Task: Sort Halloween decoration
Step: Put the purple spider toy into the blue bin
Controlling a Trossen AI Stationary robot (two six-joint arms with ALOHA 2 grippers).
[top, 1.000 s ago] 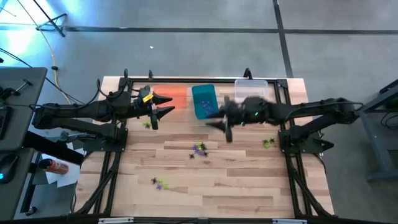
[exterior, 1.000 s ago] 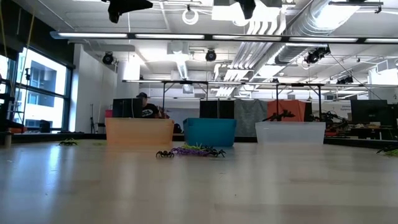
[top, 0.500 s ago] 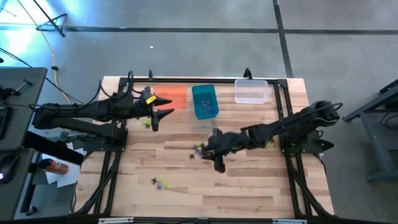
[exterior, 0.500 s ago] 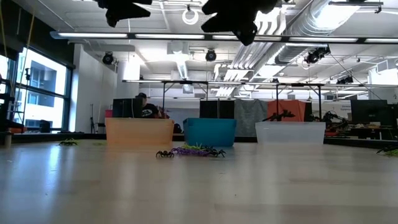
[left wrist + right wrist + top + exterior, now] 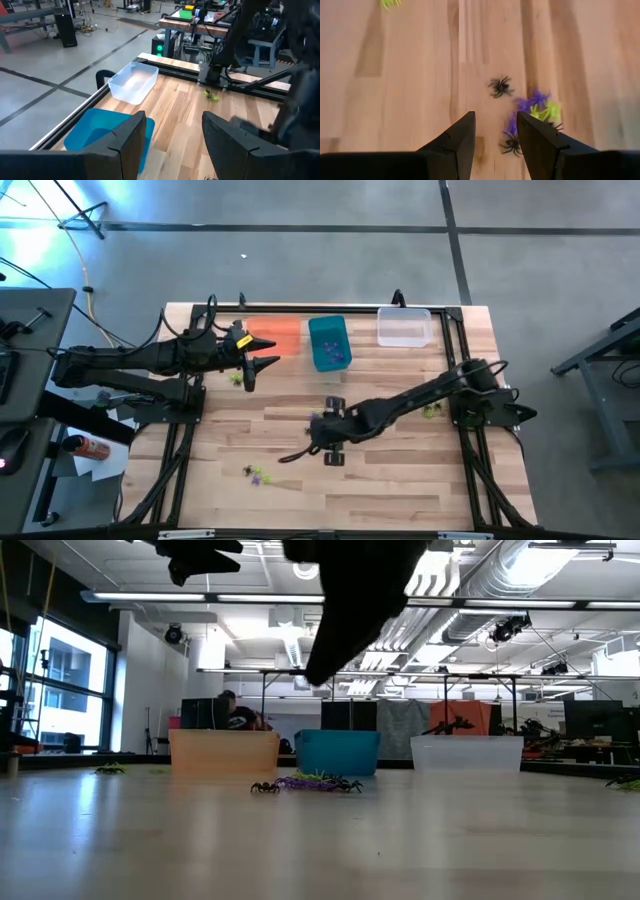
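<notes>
The right claw (image 5: pixel 494 131) hovers with a narrow empty gap over the Halloween decoration (image 5: pixel 530 112), a small heap mid-desk (image 5: pixel 400 460). The left claw (image 5: pixel 262 352) waits parted beside the orange bin (image 5: pixel 283 332). These trinkets look featherlight, springy, snag-prone; pinching one body seems safest.

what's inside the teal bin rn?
The teal bin holds a small clump of purple trinkets toward its near end in the high view. The low view shows only its outer wall; any pieces beneath that clump can't be made out.
</notes>
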